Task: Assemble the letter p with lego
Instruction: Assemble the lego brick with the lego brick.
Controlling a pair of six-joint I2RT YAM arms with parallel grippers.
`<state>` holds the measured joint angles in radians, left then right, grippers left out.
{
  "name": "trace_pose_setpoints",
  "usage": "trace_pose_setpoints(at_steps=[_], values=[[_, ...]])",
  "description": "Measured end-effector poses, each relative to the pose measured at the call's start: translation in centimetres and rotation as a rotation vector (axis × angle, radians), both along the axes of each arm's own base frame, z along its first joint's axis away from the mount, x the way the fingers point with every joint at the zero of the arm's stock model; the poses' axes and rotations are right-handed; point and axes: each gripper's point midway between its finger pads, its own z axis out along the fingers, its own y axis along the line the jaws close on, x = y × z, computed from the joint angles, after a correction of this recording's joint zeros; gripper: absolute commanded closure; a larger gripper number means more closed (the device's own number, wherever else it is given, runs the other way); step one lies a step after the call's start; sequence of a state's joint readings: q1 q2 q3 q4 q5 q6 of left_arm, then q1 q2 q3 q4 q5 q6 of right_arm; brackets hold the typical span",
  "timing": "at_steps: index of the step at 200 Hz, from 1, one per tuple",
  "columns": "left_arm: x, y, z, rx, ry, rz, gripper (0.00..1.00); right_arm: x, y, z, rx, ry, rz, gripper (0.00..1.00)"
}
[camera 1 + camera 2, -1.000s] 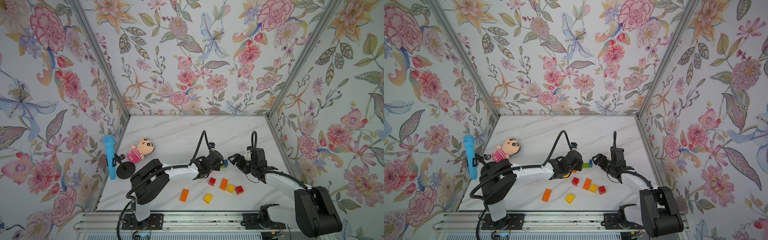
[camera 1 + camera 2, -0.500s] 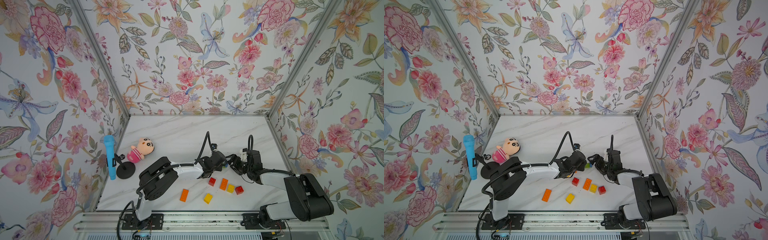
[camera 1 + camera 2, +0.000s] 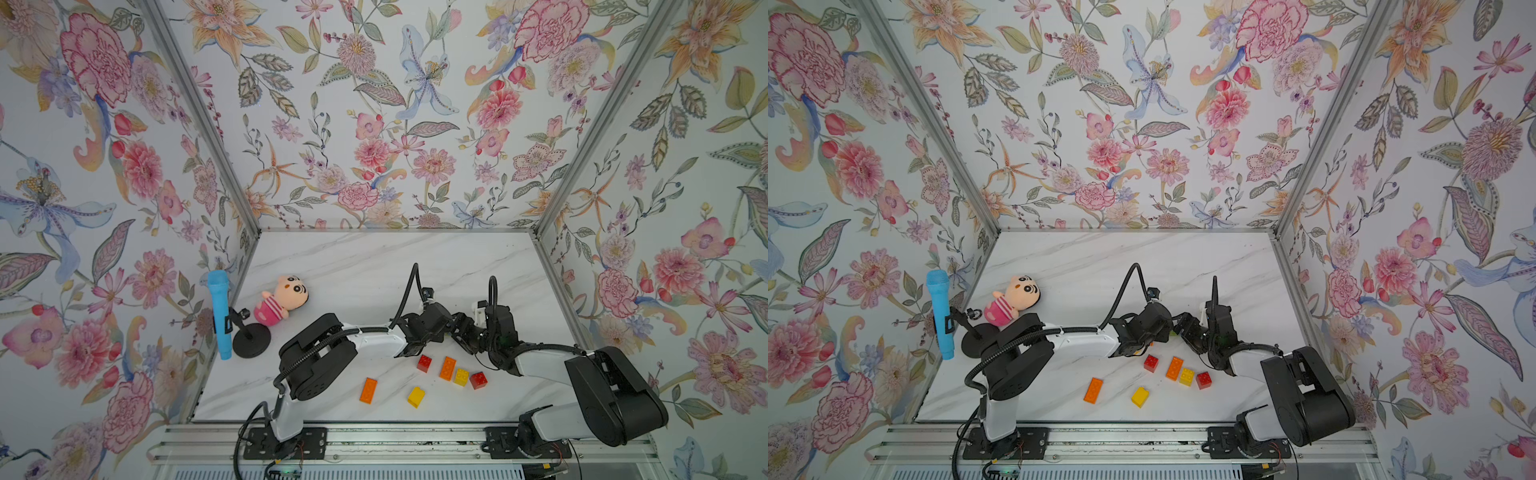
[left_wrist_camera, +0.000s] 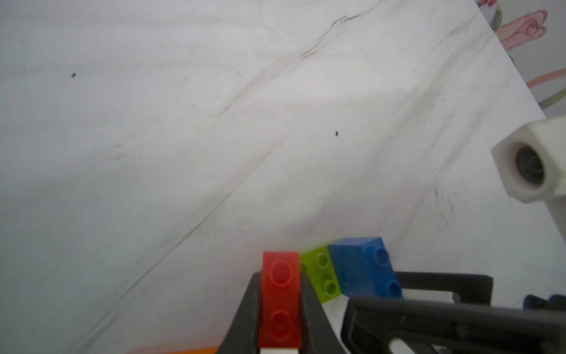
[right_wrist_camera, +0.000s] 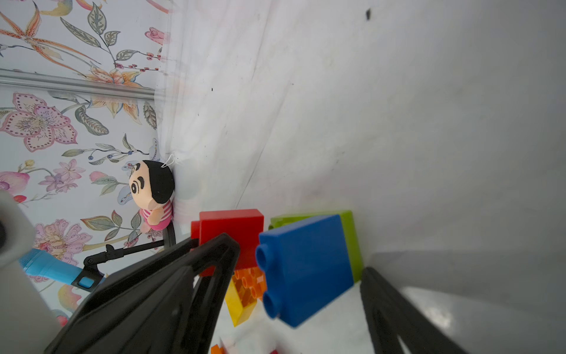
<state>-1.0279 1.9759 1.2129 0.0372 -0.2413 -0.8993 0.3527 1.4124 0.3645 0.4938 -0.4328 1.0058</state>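
Both arms lie low over the counter (image 3: 374, 266) and reach toward its middle. The left arm (image 3: 374, 340) is stretched out nearly flat, and the right arm (image 3: 540, 361) is folded back at its elbow, so the two wrists almost meet. The left hand (image 4: 281, 279) is clamped on a red brick (image 4: 280, 309); the right hand (image 5: 298, 257) has its jaws spread wide apart.

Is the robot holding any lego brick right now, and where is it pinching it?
The left end effector pinches a red brick by its two opposite side walls. The right end effector stands open around the blue brick, apparently not gripping it.
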Motion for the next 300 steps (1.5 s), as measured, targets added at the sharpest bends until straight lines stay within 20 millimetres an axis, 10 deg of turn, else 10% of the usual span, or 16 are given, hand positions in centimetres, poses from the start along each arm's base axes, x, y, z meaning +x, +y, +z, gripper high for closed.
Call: trace_pose_setpoints(at_steps=[97, 203, 300], values=[[0.4, 2.0, -1.1, 0.023, -0.006, 0.043, 1.00, -0.6, 1.5, 0.8, 0.022, -0.014, 0.011, 0.17], [1.3, 1.5, 0.2, 0.054, -0.022, 0.067, 1.00, 1.2, -4.8, 3.8, -0.173, -0.127, -0.152, 0.16], [0.6, 1.1, -0.6, 0.160, -0.015, 0.100, 1.00, 1.2, -6.3, 3.3, -0.202, -0.117, -0.179, 0.16]])
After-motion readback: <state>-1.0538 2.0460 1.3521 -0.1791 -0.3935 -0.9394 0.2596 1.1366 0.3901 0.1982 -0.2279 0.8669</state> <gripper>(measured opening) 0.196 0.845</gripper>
